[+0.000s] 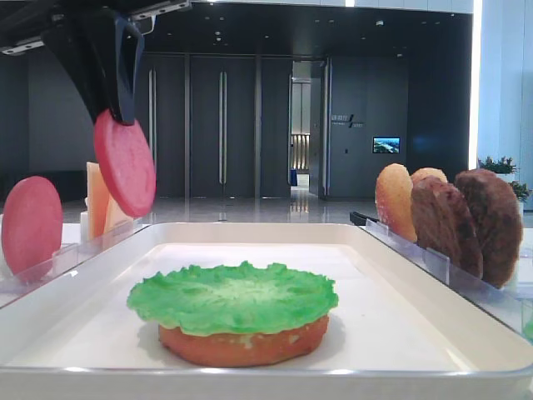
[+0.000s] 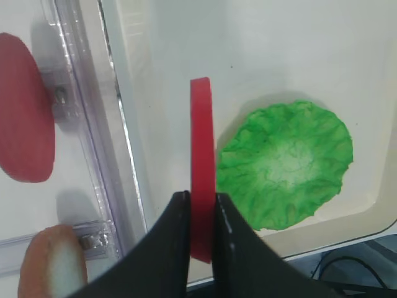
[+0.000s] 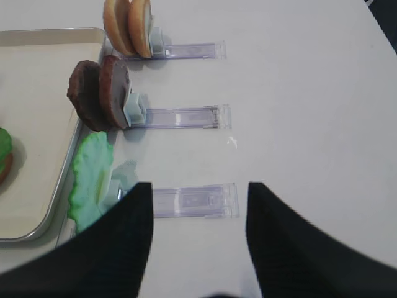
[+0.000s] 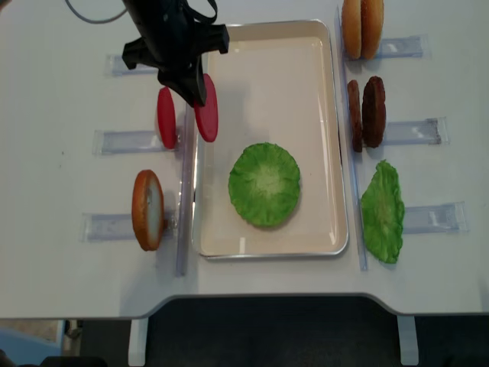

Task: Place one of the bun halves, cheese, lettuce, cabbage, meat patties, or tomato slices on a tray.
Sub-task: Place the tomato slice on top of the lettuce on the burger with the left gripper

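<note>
Desk (image 4: 61, 61), white, left to right. Far left — a bun half (image 4: 147, 209) on edge in a clear rack (image 4: 107, 226), and a spare tomato slice (image 4: 166, 117) upright in the rack beyond it. Next, the left hand (image 2: 200, 214), clamped on a second tomato slice (image 2: 201, 167): the slice hangs on edge, pinched near one part of its rim, over the left side of the tray (image 4: 260, 46) and clear of its floor. Judged from its look: a smooth, stiff, thick-edged toy disc, probably light, not fragile, but likely slick; a pinch across the flat faces near the rim suits it, and it will need tipping flat before release or it may roll. Centre — the tray, white with a rounded rim, holding a bun half (image 1: 243, 343) flat with lettuce (image 1: 233, 296) laid on top; the ruffled leaf looks soft and thin, best taken at its edge. Right of the tray — two bun halves (image 4: 361, 27), two meat patties (image 4: 368, 112) and a second lettuce leaf (image 4: 383, 211), each set on edge at its own rack. Far right — the right hand (image 3: 198, 205), released, its dark fingers (image 3: 124, 236) spread and empty back beyond the desk's front edge.
</note>
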Motion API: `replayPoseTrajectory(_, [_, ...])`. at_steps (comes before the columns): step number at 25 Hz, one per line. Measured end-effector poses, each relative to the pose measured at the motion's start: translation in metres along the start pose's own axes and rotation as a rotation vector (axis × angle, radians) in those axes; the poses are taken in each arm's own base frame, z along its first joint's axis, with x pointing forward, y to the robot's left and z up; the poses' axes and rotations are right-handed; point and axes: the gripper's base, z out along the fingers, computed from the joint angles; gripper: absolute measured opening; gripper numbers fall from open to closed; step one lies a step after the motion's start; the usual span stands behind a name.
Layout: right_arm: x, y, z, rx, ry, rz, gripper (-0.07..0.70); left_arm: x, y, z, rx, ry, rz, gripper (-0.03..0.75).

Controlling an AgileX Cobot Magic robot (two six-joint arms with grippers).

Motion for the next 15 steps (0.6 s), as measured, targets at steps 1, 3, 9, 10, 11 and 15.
replayPoseTrajectory(1, [0.0,0.0,0.0,0.0,0.0,0.0,0.342,0.0,-0.001,-0.001,0.006,0.0,0.004,0.062])
replayPoseTrajectory(3, [0.0,0.0,0.0,0.0,0.0,0.0,0.342,0.002,-0.002,-0.003,0.028,0.0,0.015,0.062])
replayPoseTrajectory(9, [0.0,0.0,0.0,0.0,0.0,0.0,0.342,0.005,-0.009,-0.007,0.096,0.011,0.051,0.062])
replayPoseTrajectory(10, [0.0,0.0,0.0,0.0,0.0,0.0,0.342,0.005,-0.01,-0.007,0.11,0.014,0.058,0.062])
replayPoseTrajectory(11, [0.0,0.0,0.0,0.0,0.0,0.0,0.342,0.005,-0.011,-0.007,0.121,0.016,0.067,0.062])
replayPoseTrajectory(15, [0.0,0.0,0.0,0.0,0.0,0.0,0.342,0.006,-0.015,-0.008,0.166,0.025,0.098,0.062])
